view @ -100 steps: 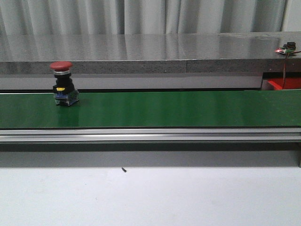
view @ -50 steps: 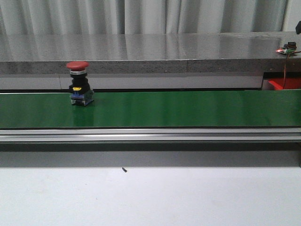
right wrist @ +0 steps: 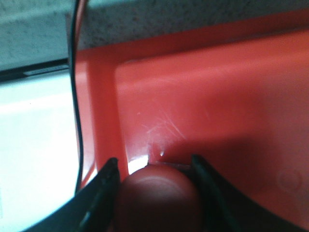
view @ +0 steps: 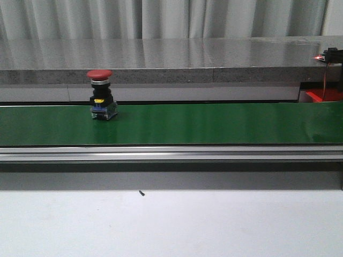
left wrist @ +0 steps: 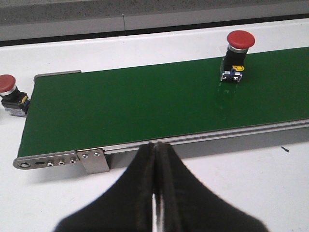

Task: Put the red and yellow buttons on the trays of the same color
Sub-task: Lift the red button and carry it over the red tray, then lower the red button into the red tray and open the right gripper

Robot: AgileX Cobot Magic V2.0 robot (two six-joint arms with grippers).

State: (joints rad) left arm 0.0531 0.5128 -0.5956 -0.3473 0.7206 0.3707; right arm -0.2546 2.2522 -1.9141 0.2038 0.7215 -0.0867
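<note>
Red buttons: three — one on belt [left wrist: 145,101], one off belt end [left wrist: 9,92], one [right wrist: 157,193] pinched by right tool [right wrist: 154,191]; left tool [left wrist: 155,193] pressed together.

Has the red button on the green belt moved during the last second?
Yes. The red button has moved rightward along the green belt, judged against the seam in the grey ledge behind it.

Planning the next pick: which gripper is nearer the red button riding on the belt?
Left. The left gripper faces the red button across the belt; the right gripper is over the red tray.
</note>
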